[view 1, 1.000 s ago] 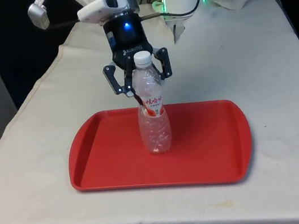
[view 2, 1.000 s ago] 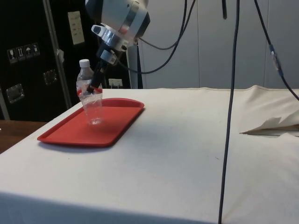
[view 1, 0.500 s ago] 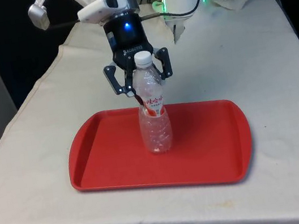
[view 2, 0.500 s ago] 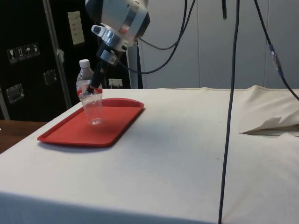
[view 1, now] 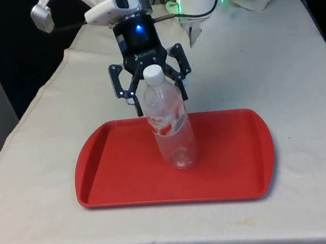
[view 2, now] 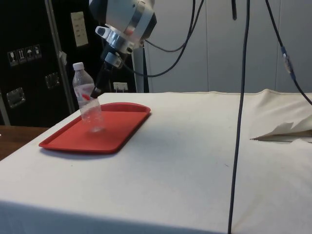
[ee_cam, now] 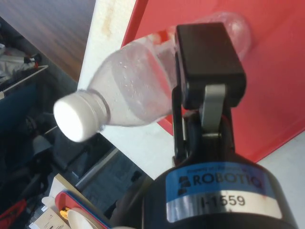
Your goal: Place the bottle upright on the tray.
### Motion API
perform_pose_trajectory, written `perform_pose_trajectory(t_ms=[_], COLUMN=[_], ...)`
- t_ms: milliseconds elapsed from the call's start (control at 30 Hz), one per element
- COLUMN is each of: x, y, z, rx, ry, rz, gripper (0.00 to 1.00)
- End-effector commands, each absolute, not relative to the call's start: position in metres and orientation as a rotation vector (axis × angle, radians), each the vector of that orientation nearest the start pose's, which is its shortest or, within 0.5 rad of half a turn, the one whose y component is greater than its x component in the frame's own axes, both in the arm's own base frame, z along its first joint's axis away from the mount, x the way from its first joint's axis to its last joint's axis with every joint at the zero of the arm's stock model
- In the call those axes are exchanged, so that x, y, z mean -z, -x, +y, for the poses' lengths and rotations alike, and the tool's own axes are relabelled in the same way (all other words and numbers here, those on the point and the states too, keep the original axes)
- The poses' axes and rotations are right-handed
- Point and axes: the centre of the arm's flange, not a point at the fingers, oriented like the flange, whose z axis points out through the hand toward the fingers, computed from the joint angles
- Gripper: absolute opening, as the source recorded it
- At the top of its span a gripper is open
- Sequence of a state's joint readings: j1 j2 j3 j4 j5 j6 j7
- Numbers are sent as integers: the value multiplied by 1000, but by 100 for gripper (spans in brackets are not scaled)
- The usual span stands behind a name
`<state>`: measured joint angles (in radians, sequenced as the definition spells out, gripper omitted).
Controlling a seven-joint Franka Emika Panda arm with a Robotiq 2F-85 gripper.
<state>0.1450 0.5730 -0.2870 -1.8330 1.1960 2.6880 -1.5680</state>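
On tray (view 1: pixel 121 173), tilted bottle (view 1: pixel 168 121) fronts parted gripper (view 1: pixel 152 95).

Front view: raised, facing along the table (view 1: pixel 310 103). Side view: low, from the table edge, across the cloth. Wrist view: close, looking down. All share the red tray (view 1: pixel 114 167) (view 2: pixel 117 127) (ee_cam: pixel 281 71).

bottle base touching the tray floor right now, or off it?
Touching. The front view shows the bottle with its base meeting the floor of the red tray, though the bottle leans; the side view agrees.
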Motion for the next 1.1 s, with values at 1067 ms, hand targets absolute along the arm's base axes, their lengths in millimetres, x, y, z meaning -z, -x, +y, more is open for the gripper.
perform_pose_trajectory(t_ms=[1067], x=[-246], y=[-654], z=[-102], rx=[898], ry=[2807], rz=[-697], gripper=[100])
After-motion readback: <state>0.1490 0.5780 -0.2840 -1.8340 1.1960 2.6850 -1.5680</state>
